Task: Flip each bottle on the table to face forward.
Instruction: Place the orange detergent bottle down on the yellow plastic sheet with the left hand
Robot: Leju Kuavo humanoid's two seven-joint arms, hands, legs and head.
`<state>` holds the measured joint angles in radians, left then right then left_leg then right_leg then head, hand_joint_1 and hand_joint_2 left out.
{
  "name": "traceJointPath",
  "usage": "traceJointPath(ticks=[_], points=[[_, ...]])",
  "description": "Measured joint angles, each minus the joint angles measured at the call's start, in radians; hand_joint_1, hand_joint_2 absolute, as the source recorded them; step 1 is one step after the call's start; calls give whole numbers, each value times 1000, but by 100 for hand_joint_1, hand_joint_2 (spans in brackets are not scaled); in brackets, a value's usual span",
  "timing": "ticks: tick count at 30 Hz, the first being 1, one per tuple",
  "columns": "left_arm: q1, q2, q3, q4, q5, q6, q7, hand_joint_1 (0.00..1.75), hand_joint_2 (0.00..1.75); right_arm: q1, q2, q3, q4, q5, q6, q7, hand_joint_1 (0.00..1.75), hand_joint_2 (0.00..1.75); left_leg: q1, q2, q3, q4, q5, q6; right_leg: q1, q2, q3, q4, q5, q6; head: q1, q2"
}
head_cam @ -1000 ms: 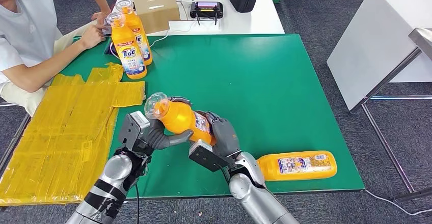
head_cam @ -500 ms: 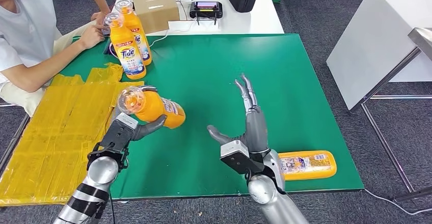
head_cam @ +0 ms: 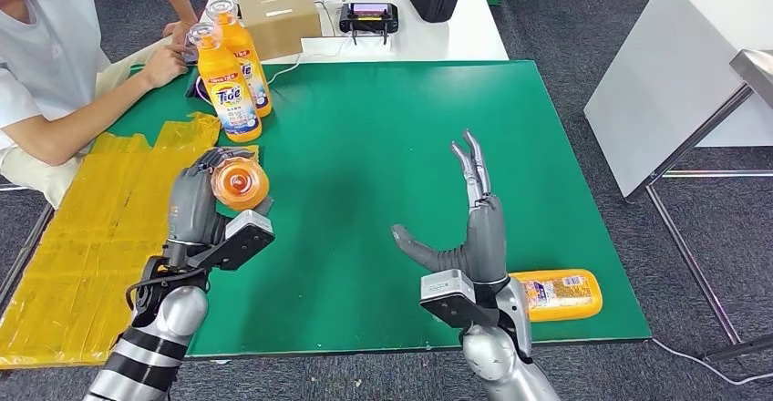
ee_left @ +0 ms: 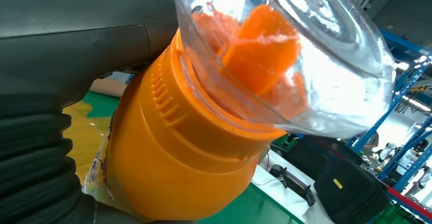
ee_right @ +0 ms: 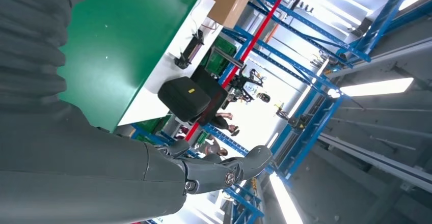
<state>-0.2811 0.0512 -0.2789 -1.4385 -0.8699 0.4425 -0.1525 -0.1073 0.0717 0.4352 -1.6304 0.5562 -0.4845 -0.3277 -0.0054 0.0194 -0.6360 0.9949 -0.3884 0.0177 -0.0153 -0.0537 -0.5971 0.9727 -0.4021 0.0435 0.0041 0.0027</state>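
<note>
**Lighting was bright and even, wrist cams got blown out**

Head view was sharp, evenly lit from overhead, with soft shadows on the flat green table mat (head_cam: 383,146). The left wrist camera sat so close to the clear plastic bottle cap (ee_left: 285,56) that it looked soft, with white glare. The long ceiling strip lights (ee_right: 377,87) overexposed the right wrist view's background.

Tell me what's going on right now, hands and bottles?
Left hand grips orange Tide bottle, clear cap toward the camera. Right hand open, fingers spread, above green table. One bottle lying flat by right arm; two standing bottles far left. Nothing in the way.
</note>
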Motion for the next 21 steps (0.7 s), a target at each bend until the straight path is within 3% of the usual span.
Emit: traceJointPath(ticks=[5, 9, 15, 21], points=[[-1, 3, 0, 1, -27, 0, 14, 175, 175, 4, -4, -2, -12, 2, 0, 0, 0, 175, 0, 0, 0, 0, 0, 0, 0, 0, 0, 0, 0, 0, 0, 0], [-24, 10, -1, 48, -222, -26, 114, 175, 175, 4, -8, -2, -31, 32, 15, 2, 0, 175, 0, 0, 0, 0, 0, 0, 0, 0, 0, 0, 0, 0, 0, 0], [-107, 19, -9, 253, -541, -70, 272, 175, 175, 0, -24, 7, -76, 103, 84, 30, 0, 175, 0, 0, 0, 0, 0, 0, 0, 0, 0, 0, 0, 0, 0, 0], [-203, 22, -15, 523, -651, -34, 354, 175, 175, -21, -32, 36, -78, 114, 116, 35, 0, 175, 0, 0, 0, 0, 0, 0, 0, 0, 1, 0, 1, 0, 0, 0]])
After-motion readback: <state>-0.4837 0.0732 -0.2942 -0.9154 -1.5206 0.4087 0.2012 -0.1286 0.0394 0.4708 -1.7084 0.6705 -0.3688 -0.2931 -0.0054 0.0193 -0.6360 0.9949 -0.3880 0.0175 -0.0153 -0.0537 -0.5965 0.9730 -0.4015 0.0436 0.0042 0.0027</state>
